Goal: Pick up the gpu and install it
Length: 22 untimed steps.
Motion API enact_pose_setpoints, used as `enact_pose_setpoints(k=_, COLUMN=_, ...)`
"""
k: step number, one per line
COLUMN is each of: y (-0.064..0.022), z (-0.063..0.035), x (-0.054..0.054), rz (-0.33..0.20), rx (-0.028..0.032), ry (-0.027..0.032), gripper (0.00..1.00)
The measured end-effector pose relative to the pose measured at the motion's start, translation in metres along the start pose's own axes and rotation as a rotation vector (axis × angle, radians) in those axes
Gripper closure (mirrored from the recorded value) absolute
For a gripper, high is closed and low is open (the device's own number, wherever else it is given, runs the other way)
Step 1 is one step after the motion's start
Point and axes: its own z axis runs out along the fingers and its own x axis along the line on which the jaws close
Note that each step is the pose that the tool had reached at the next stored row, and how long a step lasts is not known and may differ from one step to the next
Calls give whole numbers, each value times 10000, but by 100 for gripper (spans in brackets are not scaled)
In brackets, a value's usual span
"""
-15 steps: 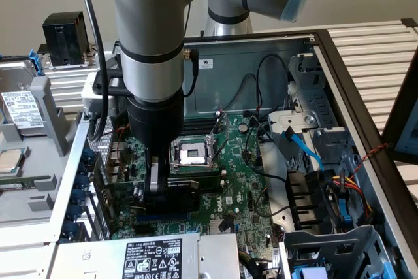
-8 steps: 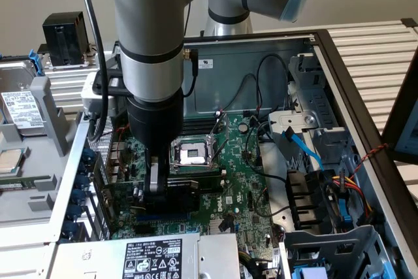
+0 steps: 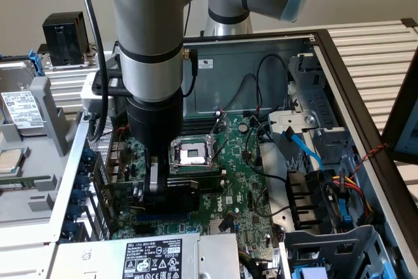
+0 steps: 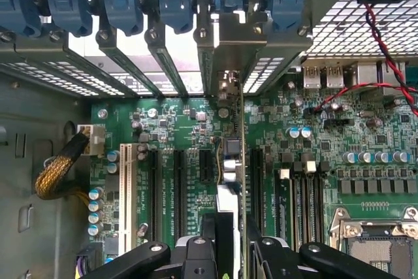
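The gpu (image 3: 181, 195) stands on edge low over the large green motherboard (image 3: 243, 181), its black fan shroud facing the exterior camera. My gripper (image 3: 155, 191) reaches straight down into the open computer case and is shut on the card. In the wrist view the gpu (image 4: 230, 161) runs edge-on away from my gripper (image 4: 230, 254), between two black expansion slots (image 4: 177, 181). Its silver end bracket (image 4: 251, 40) sits against the rear slot openings, under the blue clips (image 4: 124, 1). Whether its edge connector is in a slot is hidden.
The CPU socket (image 3: 192, 155) lies just behind the card. Black and blue cables (image 3: 304, 148) and drive cages crowd the case at the exterior view's right. A red-black wire (image 4: 385, 44) hangs by the rear ports. A hard drive (image 3: 23, 106) lies outside the case.
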Motion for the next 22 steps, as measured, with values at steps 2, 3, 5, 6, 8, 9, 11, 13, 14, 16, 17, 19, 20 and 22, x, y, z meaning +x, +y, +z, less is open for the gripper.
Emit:
enact_pose_setpoints(k=2, y=0, z=1, x=0, rz=-7, rx=0, ry=2, gripper=73)
enact_pose_setpoints(k=3, y=0, z=1, x=1, rz=-10, rx=-1, ry=3, gripper=73)
enact_pose_setpoints(k=5, y=0, z=2, x=0, rz=-16, rx=0, ry=3, gripper=73)
enact_pose_setpoints(k=6, y=0, z=2, x=0, rz=-19, rx=0, ry=3, gripper=73)
enact_pose_setpoints(k=8, y=0, z=3, x=0, rz=-23, rx=1, ry=3, gripper=73)
enact_pose_setpoints(k=9, y=0, z=3, x=0, rz=-26, rx=1, ry=2, gripper=73)
enact_pose_setpoints(k=11, y=0, z=3, x=0, rz=-32, rx=1, ry=3, gripper=73)
enact_pose_setpoints(k=13, y=-3, z=3, x=0, rz=-45, rx=0, ry=3, gripper=73)
enact_pose_setpoints(k=14, y=-6, z=3, x=-1, rz=-52, rx=0, ry=3, gripper=73)
enact_pose_setpoints(k=16, y=-11, z=2, x=-1, rz=-68, rx=1, ry=4, gripper=73)
enact_pose_setpoints(k=17, y=-11, z=2, x=-1, rz=-73, rx=2, ry=5, gripper=73)
enact_pose_setpoints(k=19, y=-12, z=2, x=-1, rz=-82, rx=3, ry=7, gripper=73)
enact_pose_setpoints(k=20, y=-12, z=2, x=-1, rz=-84, rx=4, ry=7, gripper=73)
enact_pose_setpoints(k=22, y=-12, z=2, x=-1, rz=-90, rx=4, ry=8, gripper=73)
